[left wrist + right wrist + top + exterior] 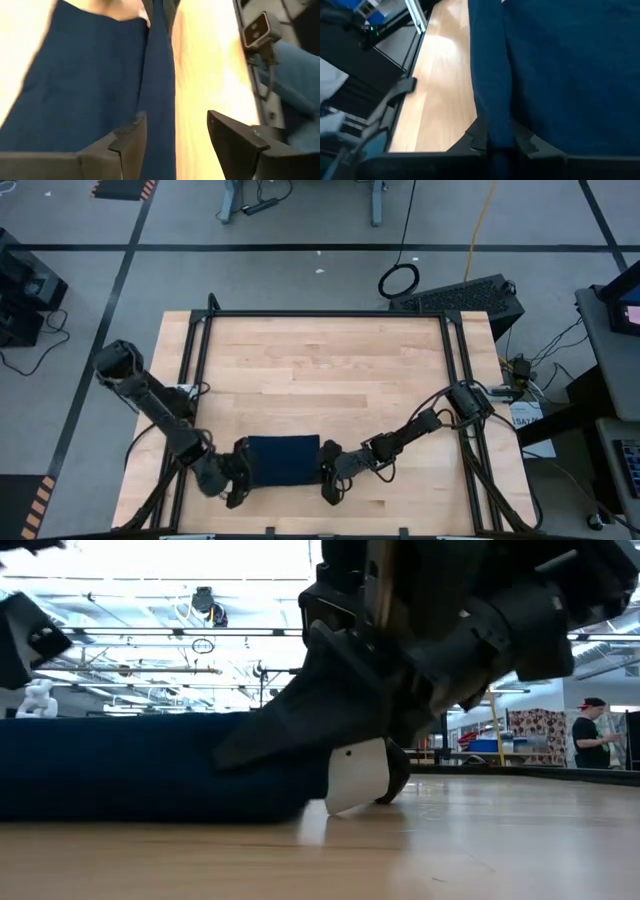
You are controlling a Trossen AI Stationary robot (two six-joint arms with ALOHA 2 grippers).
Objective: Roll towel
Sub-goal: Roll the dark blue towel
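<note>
The dark navy towel [283,460] lies flat, folded into a small rectangle, near the table's front edge. A raised fold runs along its near edge [490,75]. My left gripper [238,480] is open at the towel's left end. In the left wrist view [175,125] the near-edge fold [160,100] lies between its fingers, close to one finger [131,134]. My right gripper [330,478] is at the towel's right end and shut on that fold [495,137]. The white tag shows at the towel's right end. My left gripper stands around the towel's near-edge fold at the left end; I cannot tell whether a finger touches the cloth. My right gripper pinches the raised fold along the towel's near edge [492,125] between its two fingers, at the towel's right end. It comes low from the table's right, fingers along the fold. The towel lies on the table.
The wooden tabletop [320,370] stretches bare beyond the towel to the far edge. A black frame rail [320,313] borders the table. A person [590,735] stands far off in the room behind.
</note>
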